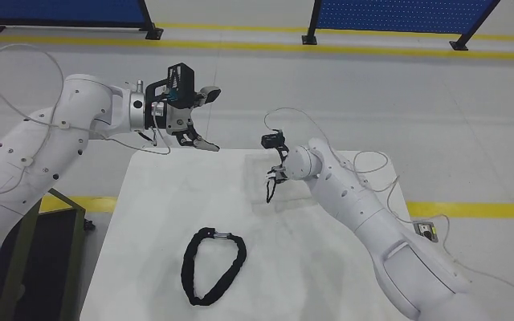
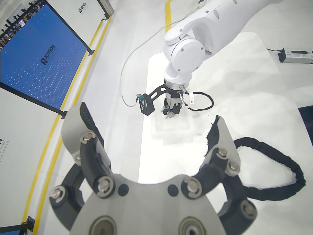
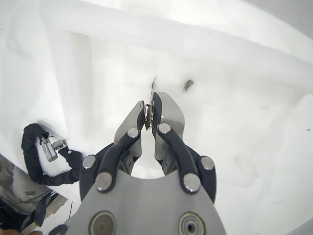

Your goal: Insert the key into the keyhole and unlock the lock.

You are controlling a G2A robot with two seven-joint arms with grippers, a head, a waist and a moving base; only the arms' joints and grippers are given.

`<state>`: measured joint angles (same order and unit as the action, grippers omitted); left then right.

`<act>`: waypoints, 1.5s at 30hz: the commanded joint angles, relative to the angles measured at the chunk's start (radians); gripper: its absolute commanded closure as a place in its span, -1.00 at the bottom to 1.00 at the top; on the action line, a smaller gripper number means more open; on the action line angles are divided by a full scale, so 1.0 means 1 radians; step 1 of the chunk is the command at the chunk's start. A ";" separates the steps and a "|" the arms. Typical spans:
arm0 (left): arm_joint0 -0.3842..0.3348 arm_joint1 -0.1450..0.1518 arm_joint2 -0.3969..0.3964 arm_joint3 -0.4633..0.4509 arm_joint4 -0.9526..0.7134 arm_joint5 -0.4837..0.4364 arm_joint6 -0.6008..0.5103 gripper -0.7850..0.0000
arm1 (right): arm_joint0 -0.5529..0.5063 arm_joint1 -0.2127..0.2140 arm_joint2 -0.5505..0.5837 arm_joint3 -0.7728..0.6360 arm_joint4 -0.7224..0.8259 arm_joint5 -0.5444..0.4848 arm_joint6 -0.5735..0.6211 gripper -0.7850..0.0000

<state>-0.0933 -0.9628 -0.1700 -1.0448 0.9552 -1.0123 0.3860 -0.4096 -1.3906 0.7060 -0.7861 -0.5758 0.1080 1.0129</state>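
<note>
- Step in hand: securing the key [image 3: 152, 91]. The right gripper [image 3: 149, 110], past the lock [image 1: 213, 265] on the surface [image 1: 161, 241], has its fingers clamped on it, blade pointing outward.
- The left gripper [image 1: 209, 120] hangs farther beyond the lock, fingers spread wide, empty.
- Next, likely: carry the key to the lock's metal cylinder [image 3: 50, 149] and align the blade with its end face.
- A blue panel [image 2: 36, 57] carries print.

One table [image 1: 161, 241] is standing in the cell, bearing one black chain lock [image 1: 213, 265] and one white tray [image 3: 146, 32]. Two arms are hanging near it, each carrying one gripper, the left gripper [image 2: 150, 113] and the right gripper [image 3: 149, 100], with one key [image 3: 152, 90] sitting pinched in the latter. Two blue panels [image 1: 72, 10] [image 1: 393, 14] are standing on the floor beyond.
</note>
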 commanded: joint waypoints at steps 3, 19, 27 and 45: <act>0.000 0.000 0.000 0.000 0.000 0.000 0.000 -1.00 | 0.008 -0.015 -0.009 0.057 0.005 0.020 -0.013 1.00; 0.000 0.000 0.000 0.000 0.000 0.000 0.000 -1.00 | 0.039 -0.059 -0.077 0.096 -0.152 0.129 -0.022 1.00; 0.000 0.000 0.000 0.000 0.000 0.000 0.000 -1.00 | 0.029 -0.023 0.000 0.006 -0.143 0.031 0.021 1.00; 0.000 0.000 0.000 0.000 0.000 0.000 0.000 -1.00 | -0.012 0.009 0.082 -0.044 -0.100 -0.015 0.044 1.00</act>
<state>-0.0933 -0.9629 -0.1700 -1.0448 0.9552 -1.0123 0.3860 -0.4218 -1.3817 0.7884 -0.8305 -0.6755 0.0934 1.0572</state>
